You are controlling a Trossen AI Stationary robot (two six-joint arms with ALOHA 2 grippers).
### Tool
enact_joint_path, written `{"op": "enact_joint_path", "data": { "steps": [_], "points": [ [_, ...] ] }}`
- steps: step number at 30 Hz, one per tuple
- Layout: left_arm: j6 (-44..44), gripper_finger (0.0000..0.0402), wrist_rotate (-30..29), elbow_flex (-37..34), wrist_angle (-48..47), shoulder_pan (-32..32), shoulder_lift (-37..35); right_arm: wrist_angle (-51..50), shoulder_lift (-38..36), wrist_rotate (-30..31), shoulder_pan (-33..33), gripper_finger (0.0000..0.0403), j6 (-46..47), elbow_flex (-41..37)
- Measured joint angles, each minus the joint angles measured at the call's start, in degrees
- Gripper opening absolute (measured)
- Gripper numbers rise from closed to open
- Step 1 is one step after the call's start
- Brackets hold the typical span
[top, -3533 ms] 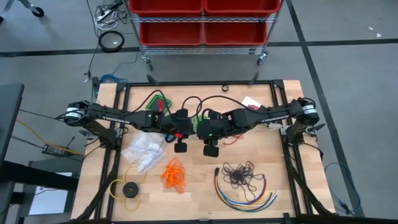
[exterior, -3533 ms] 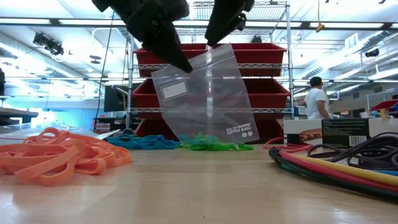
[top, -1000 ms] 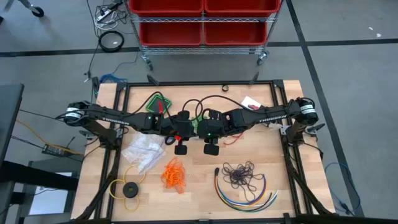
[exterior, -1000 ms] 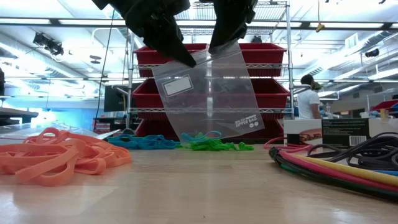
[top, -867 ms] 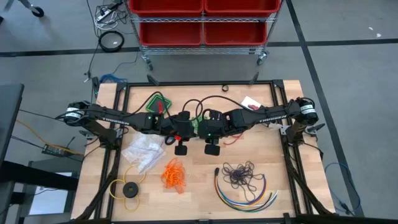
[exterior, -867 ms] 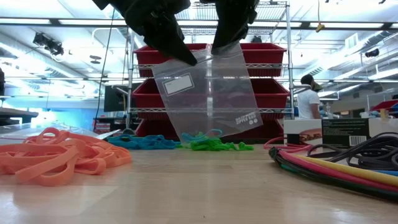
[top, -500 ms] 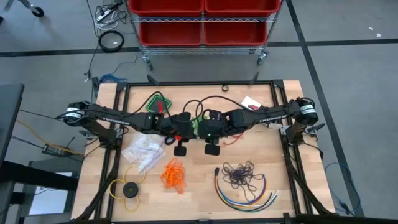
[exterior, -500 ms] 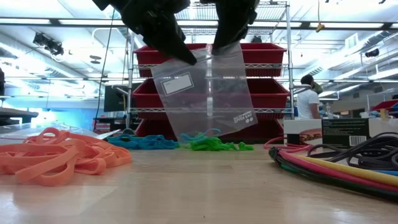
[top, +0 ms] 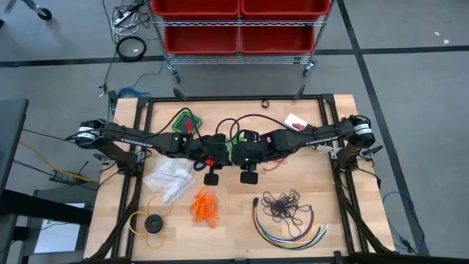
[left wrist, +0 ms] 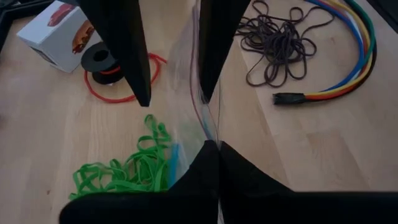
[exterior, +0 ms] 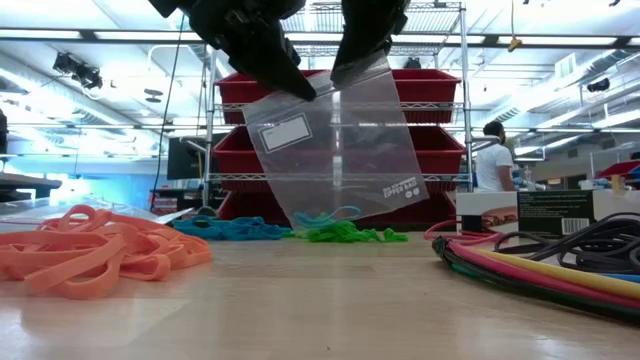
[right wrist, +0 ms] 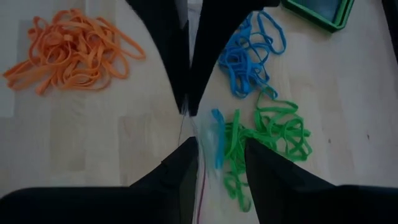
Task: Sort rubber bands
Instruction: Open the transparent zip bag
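Zip bag [exterior: 335, 150]: hung upright mid-counter, mouth up, prob. for loading.
L end effector [exterior: 285, 82]: clamped on the top rim near its middle.
R end effector [exterior: 350, 68]: fingers apart astride the rim, likely spreading it.
Bands: green [exterior: 345, 234] + blue [exterior: 228, 229] under bag; orange [top: 204, 205], purple [top: 283, 205] apart.
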Motion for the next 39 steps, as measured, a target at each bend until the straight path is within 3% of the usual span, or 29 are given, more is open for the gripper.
{"op": "enact_joint_path", "data": {
  "steps": [24, 31, 39],
  "points": [
    [1.34, 0.0, 9.08, 0.0, 0.47, 0.0, 0.0, -5.9, -0.02, -2.46, 0.81, 0.0106, -0.31, 0.04],
    [1.32, 0.0, 15.29, 0.0, 1.86, -0.05, 0.0, -3.05, -0.02, -3.37, 1.77, 0.0091, -2.64, 0.04],
    [1.13, 0.0, 19.04, 0.02, 2.08, 0.03, 0.0, -4.89, -0.02, -3.53, 1.86, 0.0101, -3.17, 0.04]
  ]
}}
